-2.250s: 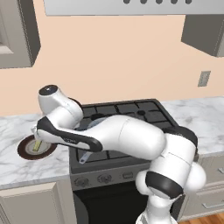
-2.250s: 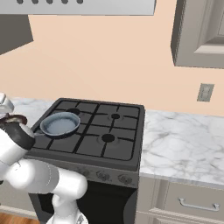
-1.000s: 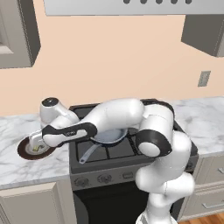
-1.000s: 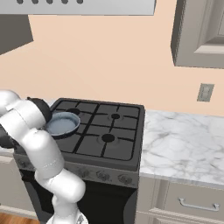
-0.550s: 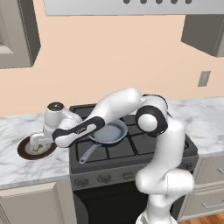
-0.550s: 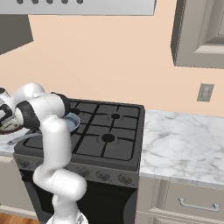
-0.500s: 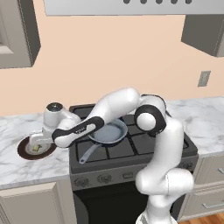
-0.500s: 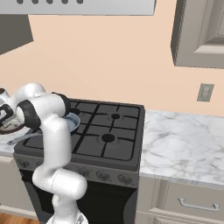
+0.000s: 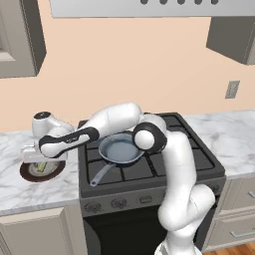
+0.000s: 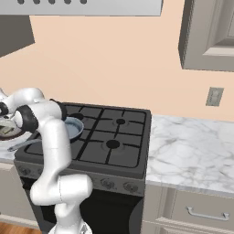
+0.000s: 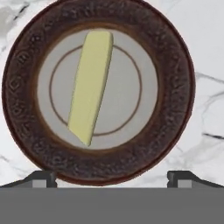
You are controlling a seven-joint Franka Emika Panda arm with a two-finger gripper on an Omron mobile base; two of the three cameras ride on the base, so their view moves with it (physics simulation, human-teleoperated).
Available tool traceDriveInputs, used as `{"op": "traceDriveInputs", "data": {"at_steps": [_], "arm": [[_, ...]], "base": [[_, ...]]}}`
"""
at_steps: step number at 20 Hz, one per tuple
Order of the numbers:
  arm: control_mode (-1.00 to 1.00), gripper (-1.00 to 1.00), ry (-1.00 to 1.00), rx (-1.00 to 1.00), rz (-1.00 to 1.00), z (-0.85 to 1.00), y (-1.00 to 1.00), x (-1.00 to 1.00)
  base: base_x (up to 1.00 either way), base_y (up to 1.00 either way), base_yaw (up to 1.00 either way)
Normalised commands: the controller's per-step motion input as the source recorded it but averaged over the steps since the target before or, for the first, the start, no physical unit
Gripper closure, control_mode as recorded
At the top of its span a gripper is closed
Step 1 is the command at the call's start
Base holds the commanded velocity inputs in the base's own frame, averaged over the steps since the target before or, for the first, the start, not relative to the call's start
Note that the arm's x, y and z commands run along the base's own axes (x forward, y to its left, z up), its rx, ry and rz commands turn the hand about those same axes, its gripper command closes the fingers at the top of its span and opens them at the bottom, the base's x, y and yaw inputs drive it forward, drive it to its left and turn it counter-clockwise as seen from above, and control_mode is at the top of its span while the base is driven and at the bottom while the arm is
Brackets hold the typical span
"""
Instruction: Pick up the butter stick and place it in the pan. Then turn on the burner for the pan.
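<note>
Where the end effector point(image 11: 112, 177) hangs spread — one butter stick point(image 11: 91, 86) on one plate point(image 11: 175, 74), one pan point(image 9: 119, 149) apart.

The white arm point(image 10: 48, 137) reaches left past the pan point(image 10: 73, 128) on the black stove point(image 10: 105, 141), toward the plate point(image 10: 7, 131).

Bright, even rendered light; soft shadows; no glare.

No text, label, brand, number or sign can be read on anything here.
</note>
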Motion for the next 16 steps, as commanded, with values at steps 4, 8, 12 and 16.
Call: {"op": "traceDriveInputs", "data": {"at_steps": [4, 8, 12, 16], "arm": [[-1.0, -1.0, 0.15, -0.1, -0.05, -0.19, 0.02, 0.14], [-1.0, -1.0, 0.08, -0.08, -0.02, -0.3, 0.0, 0.11], [-1.0, -1.0, 0.02, -0.05, 0.0, -0.37, 0.0, 0.02], [-1.0, -1.0, -0.02, 0.0, 0.01, -0.08, -0.04, 0.01]], "base": [[0.0, 0.0, 0.0], [0.0, 0.0, 0.0], [0.0, 0.0, 0.0], [0.0, 0.0, 0.0]]}}
